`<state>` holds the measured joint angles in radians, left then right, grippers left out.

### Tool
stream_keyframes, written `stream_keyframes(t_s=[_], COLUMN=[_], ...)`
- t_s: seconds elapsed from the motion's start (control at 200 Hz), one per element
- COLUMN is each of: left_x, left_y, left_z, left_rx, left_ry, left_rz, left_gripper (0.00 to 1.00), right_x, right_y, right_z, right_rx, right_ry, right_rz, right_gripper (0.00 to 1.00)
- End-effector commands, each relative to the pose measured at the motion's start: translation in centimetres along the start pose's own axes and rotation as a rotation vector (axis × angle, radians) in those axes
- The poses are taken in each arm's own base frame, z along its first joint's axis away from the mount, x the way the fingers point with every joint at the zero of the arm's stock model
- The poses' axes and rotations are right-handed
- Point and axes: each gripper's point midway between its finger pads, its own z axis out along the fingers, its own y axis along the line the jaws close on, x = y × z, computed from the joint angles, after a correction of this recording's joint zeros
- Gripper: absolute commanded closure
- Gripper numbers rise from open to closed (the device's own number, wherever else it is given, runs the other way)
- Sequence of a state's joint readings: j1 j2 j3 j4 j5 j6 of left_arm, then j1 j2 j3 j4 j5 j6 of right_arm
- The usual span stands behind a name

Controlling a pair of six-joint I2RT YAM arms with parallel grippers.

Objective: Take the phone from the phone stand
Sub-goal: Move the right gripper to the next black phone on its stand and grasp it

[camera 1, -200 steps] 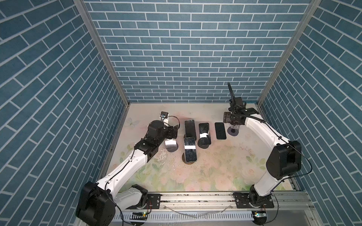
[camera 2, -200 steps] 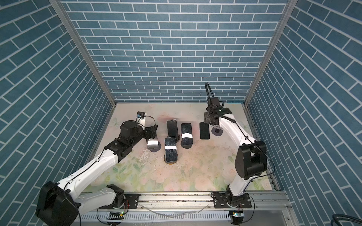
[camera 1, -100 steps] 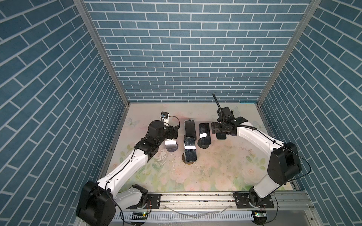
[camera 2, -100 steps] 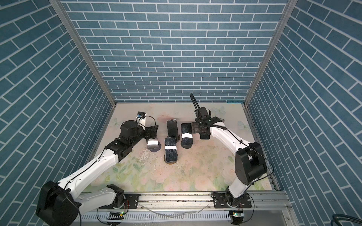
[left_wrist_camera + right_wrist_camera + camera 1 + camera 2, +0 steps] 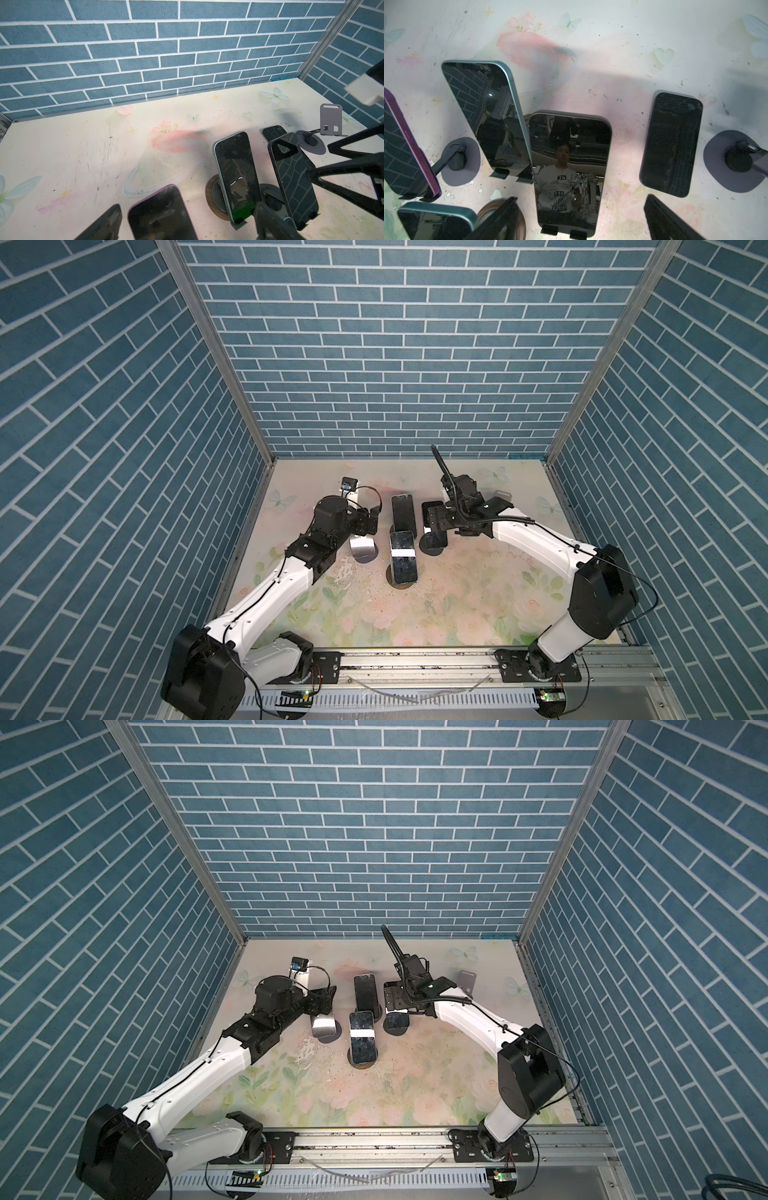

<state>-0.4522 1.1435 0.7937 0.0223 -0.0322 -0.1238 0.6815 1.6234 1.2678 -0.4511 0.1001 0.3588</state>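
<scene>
Several phones lean on stands mid-table. A dark phone (image 5: 571,164) rests on the lip of its phone stand (image 5: 549,230); in a top view it shows as the phone (image 5: 434,540) on a black base. My right gripper (image 5: 581,220) hangs open just above it, fingers (image 5: 500,218) on either side, not touching. Its black body shows as the right gripper (image 5: 432,518) in both top views. My left gripper (image 5: 187,225) is open around the top of a purple-edged phone (image 5: 160,214) on its stand, with no contact visible.
Two teal-edged phones stand on stands: one (image 5: 403,514) farther back, one (image 5: 402,558) nearer on a wooden base. A black phone (image 5: 670,143) lies flat on the table beside an empty grey stand (image 5: 467,979) at the back right. Brick walls enclose the table.
My right arm has swung left from the empty stand at the right to above the dark phone on its stand, and its jaws have opened wider. The left arm has not moved.
</scene>
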Motion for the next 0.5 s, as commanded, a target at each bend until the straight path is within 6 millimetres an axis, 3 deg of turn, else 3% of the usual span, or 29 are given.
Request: stream_keyframes(t_s=[0.0,0.495], left_x=[-0.2,0.1], left_y=[-0.2,0.0], left_z=[-0.4,-0.3], left_rx=[0.010,0.001], left_ry=[-0.020,-0.015], left_rz=[-0.006,-0.002], left_gripper=[0.00,0.00], right_x=[0.3,0.9], right_y=[0.3,0.9], right_z=[1.0,3.2], right_rx=[0.025,0.064], right_ry=[0.007,0.040], right_rz=[-0.033,-0.053], right_gripper=[0.01,0.02])
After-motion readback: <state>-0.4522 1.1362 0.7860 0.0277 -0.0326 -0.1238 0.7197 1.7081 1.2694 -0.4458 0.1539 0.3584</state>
